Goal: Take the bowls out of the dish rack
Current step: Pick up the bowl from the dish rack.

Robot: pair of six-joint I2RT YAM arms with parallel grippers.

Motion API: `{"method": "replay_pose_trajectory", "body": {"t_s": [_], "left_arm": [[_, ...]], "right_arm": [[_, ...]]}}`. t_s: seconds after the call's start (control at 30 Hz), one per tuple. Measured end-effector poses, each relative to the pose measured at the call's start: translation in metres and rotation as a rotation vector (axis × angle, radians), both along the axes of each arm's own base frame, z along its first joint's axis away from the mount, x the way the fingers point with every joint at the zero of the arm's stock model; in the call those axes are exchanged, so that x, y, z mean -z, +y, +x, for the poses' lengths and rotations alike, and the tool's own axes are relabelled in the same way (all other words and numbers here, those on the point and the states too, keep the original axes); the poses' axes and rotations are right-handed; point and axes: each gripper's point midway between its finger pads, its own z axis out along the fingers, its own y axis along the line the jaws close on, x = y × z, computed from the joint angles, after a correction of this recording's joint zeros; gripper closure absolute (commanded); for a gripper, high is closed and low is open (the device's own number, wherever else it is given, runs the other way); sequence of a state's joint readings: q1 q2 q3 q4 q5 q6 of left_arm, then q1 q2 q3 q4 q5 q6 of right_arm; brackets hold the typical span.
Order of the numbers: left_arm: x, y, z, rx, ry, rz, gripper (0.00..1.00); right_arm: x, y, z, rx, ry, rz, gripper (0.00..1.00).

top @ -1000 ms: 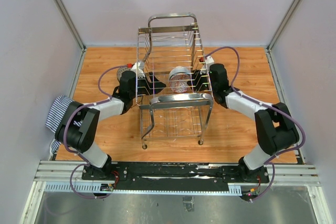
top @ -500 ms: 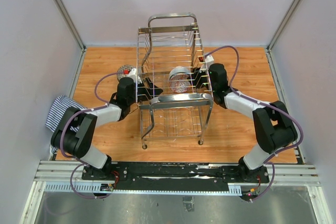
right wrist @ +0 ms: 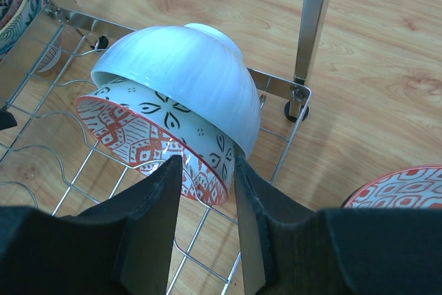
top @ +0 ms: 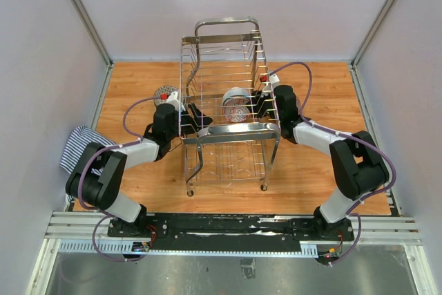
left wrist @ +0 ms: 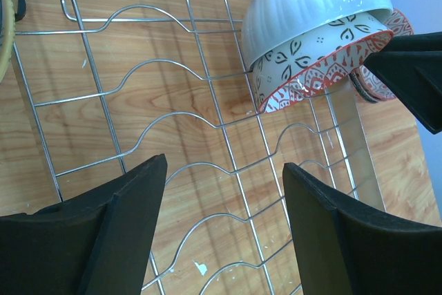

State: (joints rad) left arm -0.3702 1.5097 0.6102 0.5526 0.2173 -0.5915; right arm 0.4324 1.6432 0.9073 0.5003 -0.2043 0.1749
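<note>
Bowls [right wrist: 176,77], two nested, lean in the rack [top: 229,128]. Right tool [right wrist: 207,174] straddles their rim; I cannot tell if it pinches. Left tool [left wrist: 224,167] is spread wide over the rack wires, apart from them.

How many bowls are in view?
4 at least: a white bowl nested over a red-patterned bowl in the dish rack; one bowl on the table left of the rack; another red-patterned one right of it. Stacks may hide more.

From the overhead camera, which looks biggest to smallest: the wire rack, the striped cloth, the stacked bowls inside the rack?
1. Wire rack, by far.
2-3. Striped cloth and stacked bowls look about alike; the left arm hides part of the cloth, so no ranking.
</note>
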Motion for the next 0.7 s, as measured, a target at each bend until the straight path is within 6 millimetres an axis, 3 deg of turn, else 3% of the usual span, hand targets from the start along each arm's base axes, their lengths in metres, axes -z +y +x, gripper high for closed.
{"method": "replay_pose_trajectory", "body": {"t_s": [0.3, 0.7], "left_arm": [[0.0002, 0.0035, -0.0022, -0.014, -0.003, 0.005, 0.27], [0.0002, 0.0042, -0.0023, -0.018, -0.014, 0.001, 0.28]], "right_arm": [[0.0047, 0.0065, -0.0018, -0.004, -0.003, -0.016, 0.65], [0.0089, 0.0049, 0.0076, 0.022, -0.033, -0.028, 0.77]]}}
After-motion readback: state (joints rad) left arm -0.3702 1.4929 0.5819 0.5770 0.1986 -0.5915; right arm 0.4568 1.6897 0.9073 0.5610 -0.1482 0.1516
